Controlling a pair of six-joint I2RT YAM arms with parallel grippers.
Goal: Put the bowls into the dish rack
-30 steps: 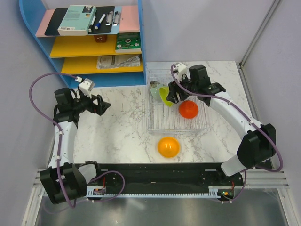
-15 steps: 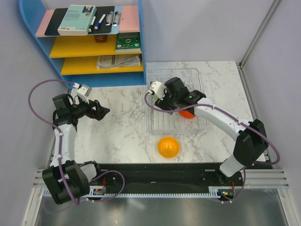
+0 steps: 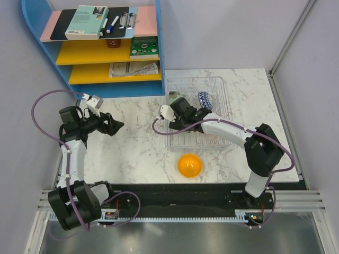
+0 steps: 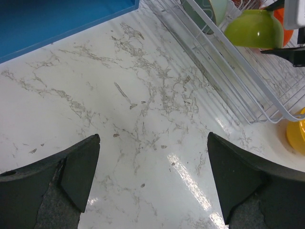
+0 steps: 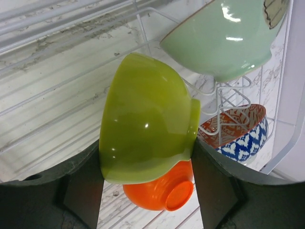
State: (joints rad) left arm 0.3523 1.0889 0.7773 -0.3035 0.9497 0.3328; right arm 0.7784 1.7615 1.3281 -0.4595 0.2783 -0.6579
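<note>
Right tool (image 5: 147, 143) clamped on lime green bowl (image 5: 143, 114), held tilted in dish rack (image 3: 212, 144), close over red bowl (image 5: 162, 193). If released unseated, bowl could be tipped, neighbours knocked. Left tool (image 4: 152, 138) spread, empty, over bench (image 3: 137, 153). Orange bowl (image 3: 189, 165) on bench, outside rack.

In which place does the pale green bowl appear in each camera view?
Top: the pale green bowl is inside the rack, far left.
Left wrist: at the top edge, right of centre, cut off.
Right wrist: upper right, above the lime bowl.
Shared landmark: the rack.
</note>
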